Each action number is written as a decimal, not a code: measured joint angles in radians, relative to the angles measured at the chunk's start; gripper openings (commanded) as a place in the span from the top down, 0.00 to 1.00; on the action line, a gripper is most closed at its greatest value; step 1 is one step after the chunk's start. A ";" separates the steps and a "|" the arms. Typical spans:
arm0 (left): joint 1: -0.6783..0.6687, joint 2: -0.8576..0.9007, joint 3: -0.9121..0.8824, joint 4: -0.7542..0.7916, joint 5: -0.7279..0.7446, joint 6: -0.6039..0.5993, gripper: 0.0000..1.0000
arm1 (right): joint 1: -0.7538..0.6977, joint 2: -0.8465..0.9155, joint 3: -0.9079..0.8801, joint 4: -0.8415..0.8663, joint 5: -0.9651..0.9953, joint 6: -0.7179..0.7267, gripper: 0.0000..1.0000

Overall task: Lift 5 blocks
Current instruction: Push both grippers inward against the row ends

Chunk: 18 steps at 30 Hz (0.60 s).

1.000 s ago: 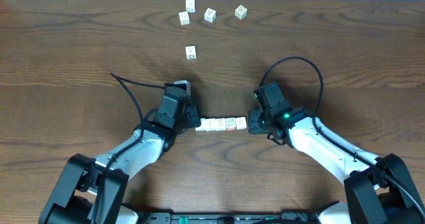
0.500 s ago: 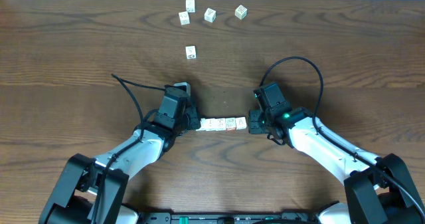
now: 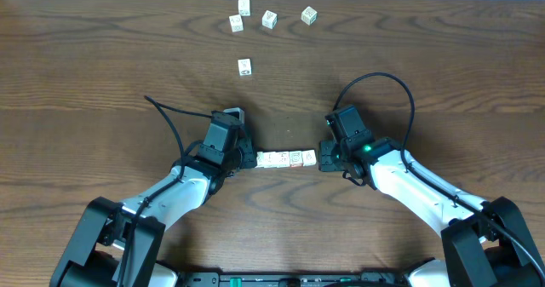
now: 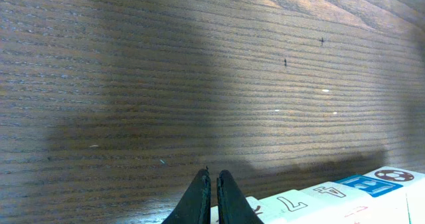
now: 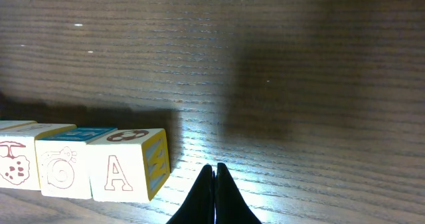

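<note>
Currently seeing a row of blocks [image 3: 287, 159], maybe 5, lying end to end between left gripper [image 4: 212, 179] and right gripper [image 5: 215, 172], both closed and empty. Probably light, rigid, slick; squeeze the 2 end faces evenly.

a robot test bench, likely a lab: 2 arms [image 3: 183, 189] mounted at a bare dark wood-grain surface [image 3: 85, 74], cables [image 3: 379, 87] exposed.

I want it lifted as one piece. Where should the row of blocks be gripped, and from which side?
At its two end faces, the left gripper pressing from one end, the right gripper from the other. The row of blocks is a line of loose cubes; only endwise squeeze holds it.
</note>
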 measured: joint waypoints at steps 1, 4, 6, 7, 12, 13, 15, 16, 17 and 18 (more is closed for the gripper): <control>0.000 0.000 0.000 0.000 0.000 0.000 0.93 | 0.000 0.000 0.000 0.000 0.000 0.000 0.99; 0.000 0.000 0.000 0.000 0.000 0.000 0.93 | 0.000 0.000 0.000 0.000 0.000 0.000 0.99; 0.000 0.000 0.000 0.000 0.000 0.000 0.93 | 0.000 0.000 0.000 0.000 0.000 0.000 0.99; 0.000 0.000 0.000 0.000 0.000 0.000 0.93 | 0.000 0.000 0.000 0.000 0.000 0.000 0.99; 0.000 0.000 0.000 -0.005 0.000 0.000 0.93 | 0.000 0.000 0.000 0.000 0.000 0.000 0.99; 0.000 0.000 0.000 -0.006 0.000 0.000 0.93 | 0.000 0.000 0.000 0.000 0.000 0.000 0.99; 0.000 0.000 0.000 -0.009 0.000 0.000 0.93 | 0.000 0.000 0.000 0.000 0.000 0.000 0.99; 0.000 0.000 0.000 -0.009 0.000 0.000 0.93 | 0.000 0.000 0.000 0.000 0.000 0.000 0.99; 0.000 0.000 0.000 -0.010 0.000 0.000 0.93 | 0.000 0.000 0.000 0.000 0.000 0.000 0.99; 0.000 0.000 0.000 -0.010 0.000 0.000 0.93 | 0.000 0.000 0.000 0.000 0.000 0.000 0.99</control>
